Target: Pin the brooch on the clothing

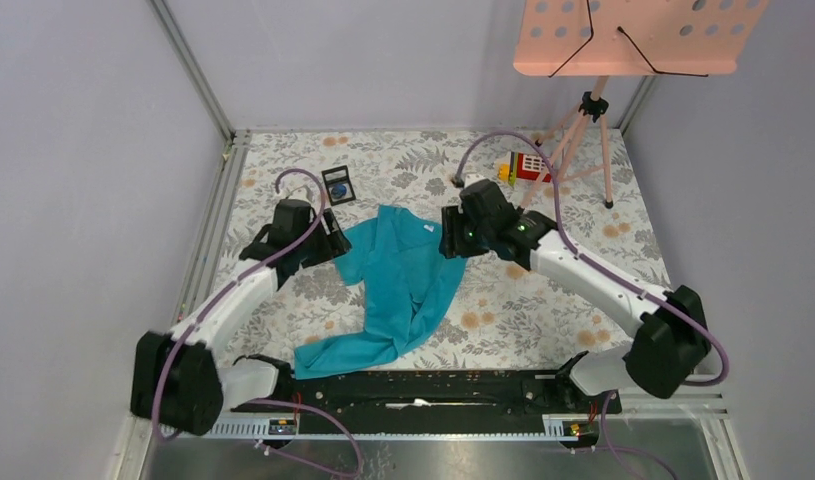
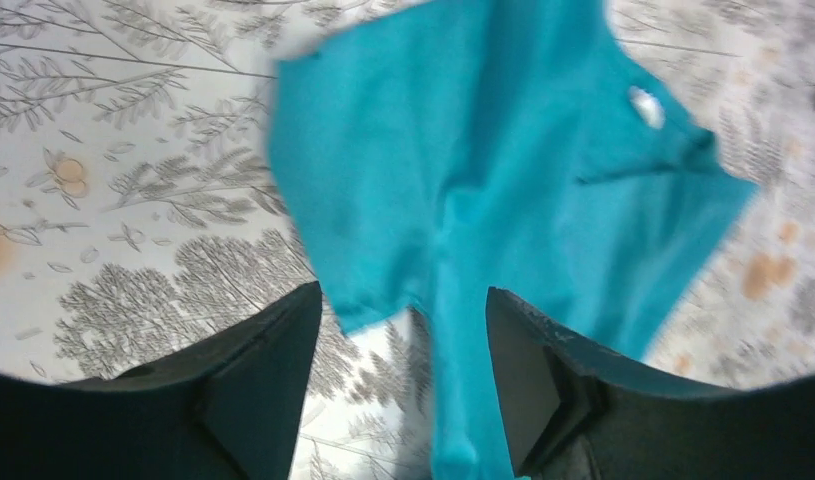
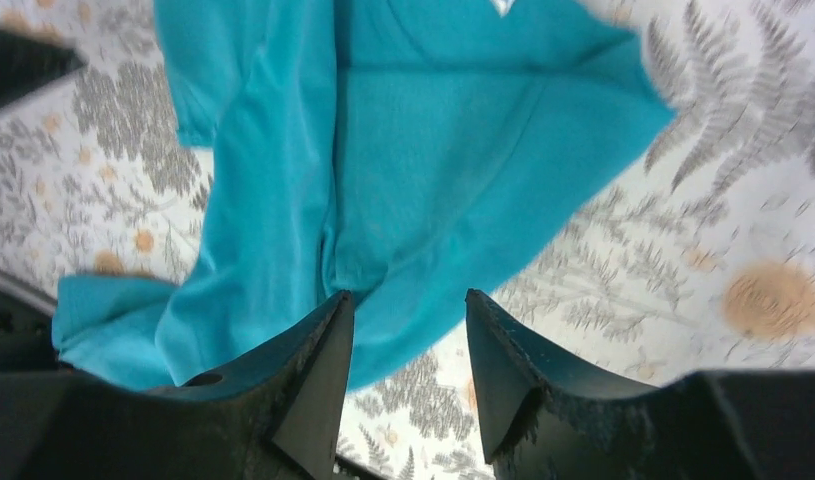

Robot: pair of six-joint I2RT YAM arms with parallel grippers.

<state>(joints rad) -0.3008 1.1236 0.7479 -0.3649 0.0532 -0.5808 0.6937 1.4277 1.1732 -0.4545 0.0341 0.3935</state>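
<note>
Now: shirt rumpled, both grippers empty

The shirt (image 1: 403, 285) lies folded and twisted mid-table; spreading it flat from both shoulders would give a smooth pinning spot. The left gripper (image 2: 398, 385) and right gripper (image 3: 408, 370) hover open at its upper edges. The brooch (image 1: 339, 189) sits apart on a black stand (image 1: 328, 175), its pin too small to see.

The left gripper (image 2: 398, 385), jaws apart, hovers over the rumpled teal T-shirt (image 2: 503, 170) on the fern-print tablecloth (image 2: 123, 200).
</note>
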